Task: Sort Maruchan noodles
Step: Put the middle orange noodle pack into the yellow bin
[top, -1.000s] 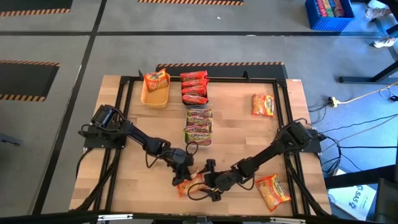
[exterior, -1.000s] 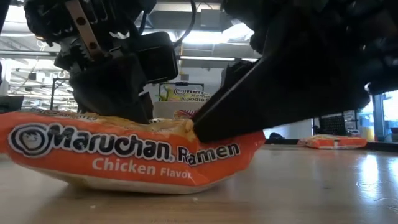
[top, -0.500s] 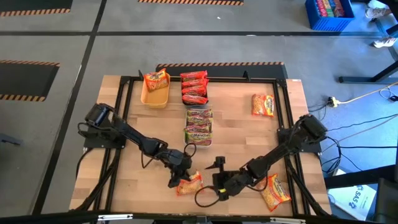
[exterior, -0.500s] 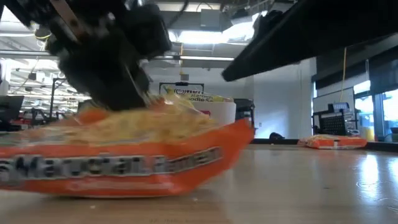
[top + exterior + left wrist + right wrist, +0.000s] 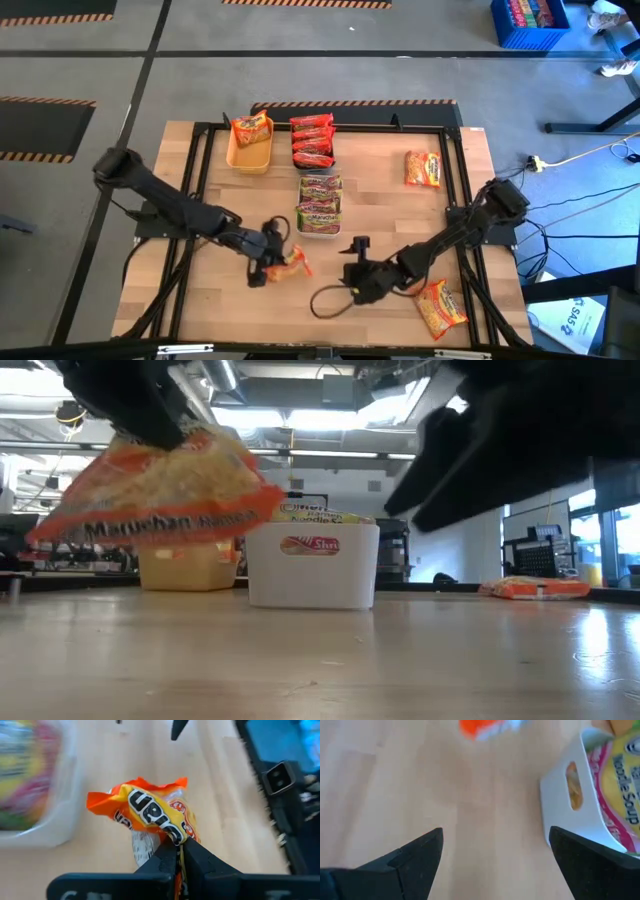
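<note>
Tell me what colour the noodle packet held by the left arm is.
Orange, with white Maruchan lettering; the packet shows best in the low view.

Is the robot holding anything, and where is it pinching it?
The left gripper pinches an orange noodle packet by one edge, lifted off the table. The right gripper holds nothing.

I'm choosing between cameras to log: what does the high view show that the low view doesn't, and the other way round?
Only the high view: the red packets beside the yellow tray, and the open right claw. Only the low view: the held orange packet is clear of the table. Both: the left claw shut on that packet, and the white and yellow trays.
</note>
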`<action>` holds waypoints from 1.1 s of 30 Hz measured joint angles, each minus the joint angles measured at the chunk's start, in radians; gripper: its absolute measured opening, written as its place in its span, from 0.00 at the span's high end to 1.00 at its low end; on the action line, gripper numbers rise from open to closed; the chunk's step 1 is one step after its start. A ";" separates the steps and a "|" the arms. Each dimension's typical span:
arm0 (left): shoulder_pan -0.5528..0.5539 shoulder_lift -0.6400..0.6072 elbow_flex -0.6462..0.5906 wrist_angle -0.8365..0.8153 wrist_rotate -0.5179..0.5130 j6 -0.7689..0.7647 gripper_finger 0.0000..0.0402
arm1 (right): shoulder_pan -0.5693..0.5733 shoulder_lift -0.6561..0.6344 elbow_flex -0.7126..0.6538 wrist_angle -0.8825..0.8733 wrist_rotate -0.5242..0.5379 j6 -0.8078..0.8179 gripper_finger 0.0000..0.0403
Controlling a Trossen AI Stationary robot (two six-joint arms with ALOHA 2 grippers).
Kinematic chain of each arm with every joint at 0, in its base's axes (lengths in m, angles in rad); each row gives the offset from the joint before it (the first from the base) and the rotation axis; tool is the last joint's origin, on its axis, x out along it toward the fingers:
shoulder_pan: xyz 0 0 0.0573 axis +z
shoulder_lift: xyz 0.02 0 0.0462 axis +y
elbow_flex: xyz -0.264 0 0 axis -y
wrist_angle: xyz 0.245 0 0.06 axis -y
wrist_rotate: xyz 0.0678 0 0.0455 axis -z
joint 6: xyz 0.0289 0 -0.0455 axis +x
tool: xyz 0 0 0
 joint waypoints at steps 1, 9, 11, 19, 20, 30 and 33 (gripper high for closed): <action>0.000 -0.037 0.000 -0.048 -0.022 0.008 0.99 | -0.014 -0.003 -0.007 -0.003 -0.016 0.000 0.13; 0.041 -0.316 0.000 -0.366 -0.167 0.088 0.99 | -0.093 -0.090 -0.077 -0.016 -0.046 -0.009 0.13; 0.056 -0.375 0.000 -0.429 -0.224 0.113 0.99 | -0.105 -0.119 -0.092 -0.019 -0.046 -0.024 0.13; 0.184 -0.517 0.000 -0.507 -0.426 0.500 0.99 | -0.182 -0.201 -0.153 -0.005 -0.116 -0.065 0.13; 0.210 -0.522 0.000 -0.508 -0.438 0.544 0.99 | -0.197 -0.203 -0.163 -0.004 -0.129 -0.069 0.13; 0.574 -0.462 0.002 -0.511 -0.479 0.990 0.99 | -0.295 -0.206 -0.287 0.146 -0.192 -0.086 0.13; 0.688 -0.419 0.002 -0.459 -0.463 1.091 0.99 | -0.293 -0.206 -0.326 0.208 -0.192 -0.084 0.13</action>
